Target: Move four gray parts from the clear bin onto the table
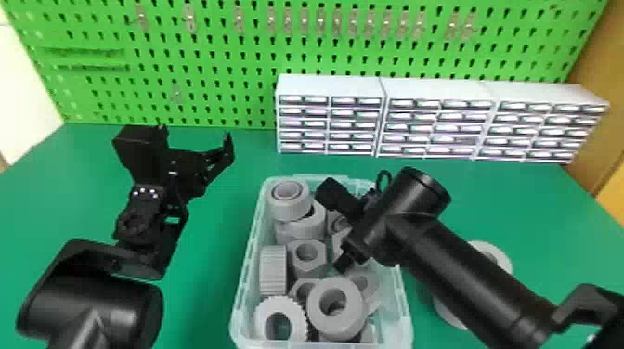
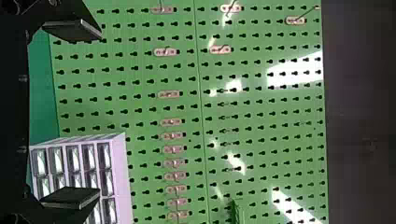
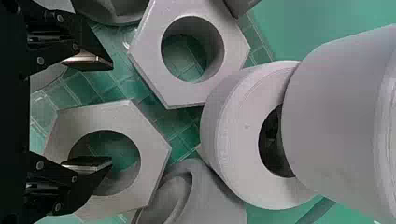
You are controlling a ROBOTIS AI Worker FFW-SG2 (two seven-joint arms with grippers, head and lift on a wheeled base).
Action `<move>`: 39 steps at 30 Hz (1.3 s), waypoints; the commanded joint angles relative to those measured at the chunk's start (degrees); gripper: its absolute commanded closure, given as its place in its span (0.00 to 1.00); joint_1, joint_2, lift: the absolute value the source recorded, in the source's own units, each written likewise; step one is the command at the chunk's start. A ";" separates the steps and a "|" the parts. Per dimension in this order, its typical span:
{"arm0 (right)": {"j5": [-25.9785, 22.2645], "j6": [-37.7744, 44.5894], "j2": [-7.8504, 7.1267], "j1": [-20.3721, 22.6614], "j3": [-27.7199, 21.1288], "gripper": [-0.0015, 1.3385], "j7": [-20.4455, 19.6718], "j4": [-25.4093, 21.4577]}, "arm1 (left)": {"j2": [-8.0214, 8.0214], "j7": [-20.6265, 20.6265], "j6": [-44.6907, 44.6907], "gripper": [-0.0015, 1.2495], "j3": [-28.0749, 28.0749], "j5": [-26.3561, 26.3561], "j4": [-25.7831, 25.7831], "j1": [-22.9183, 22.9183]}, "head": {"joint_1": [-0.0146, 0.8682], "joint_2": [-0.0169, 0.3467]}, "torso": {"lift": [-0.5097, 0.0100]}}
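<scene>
The clear bin (image 1: pixel 248 278) holds several gray parts: rings (image 1: pixel 336 308), hexagonal nuts (image 1: pixel 308 260) and toothed pieces (image 1: pixel 274 269). Over its right half stands my right gripper (image 1: pixel 346 260), pointing down and partly hidden by its own arm. In the right wrist view my right gripper (image 3: pixel 93 112) is open, one finger across the hole of a hexagonal nut (image 3: pixel 152 151), the other beside it, nothing gripped. A gray part (image 1: pixel 499 255) lies on the green table behind the right forearm. My left gripper (image 1: pixel 199 151) stands open left of the bin; the left wrist view shows the open gripper (image 2: pixel 86 114) too.
Drawer cabinets (image 1: pixel 329 113) line the back of the green table (image 1: pixel 213 269), beyond the bin. A green pegboard (image 1: pixel 209 60) with small metal hooks rises behind. Another gray part (image 1: pixel 448 313) lies right of the bin, partly under the right arm.
</scene>
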 commanded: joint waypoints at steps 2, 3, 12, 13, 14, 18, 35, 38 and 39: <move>0.19 -0.13 0.15 -0.07 -0.03 0.45 0.00 -0.03 | 0.00 0.00 0.00 0.09 -0.07 0.00 0.05 0.00 | 0.78 0.14 | 0.89; 0.36 -0.13 0.06 -0.07 0.15 0.48 0.00 -0.03 | 0.00 0.00 0.00 0.09 -0.07 0.00 0.05 0.00 | 0.78 0.14 | 0.89; 3.62 -0.13 0.15 0.37 1.64 0.87 -1.67 -3.28 | 0.09 0.00 0.00 0.09 -0.07 0.18 0.05 0.08 | 0.78 0.14 | 0.89; 4.14 -0.13 0.06 0.37 2.08 0.87 -1.67 -3.72 | 0.09 0.00 0.00 0.09 -0.07 0.18 0.05 0.17 | 0.78 0.14 | 0.89; 4.67 -0.13 0.06 0.37 2.43 0.87 -1.67 -4.07 | 0.09 0.00 0.00 0.09 -0.07 0.18 0.05 0.17 | 0.78 0.14 | 0.89; 5.64 -0.13 0.06 0.37 2.78 0.87 -1.76 -5.22 | 0.09 0.00 0.00 0.09 -0.15 0.18 0.05 0.17 | 0.78 0.14 | 0.89; 6.34 1.89 -0.55 1.16 -2.23 0.87 -1.85 -18.93 | 0.18 0.00 0.00 0.09 -0.24 0.35 0.05 0.79 | 0.78 0.14 | 0.89; 5.02 2.59 -0.55 1.60 -3.54 0.87 -1.85 -21.83 | 0.26 0.00 0.00 0.09 -0.24 0.44 0.05 0.96 | 0.78 0.14 | 0.89; 4.14 2.68 -0.55 1.78 -3.98 0.87 -1.85 -22.53 | 0.26 0.00 0.00 0.09 -0.24 0.44 0.05 1.05 | 0.78 0.14 | 0.89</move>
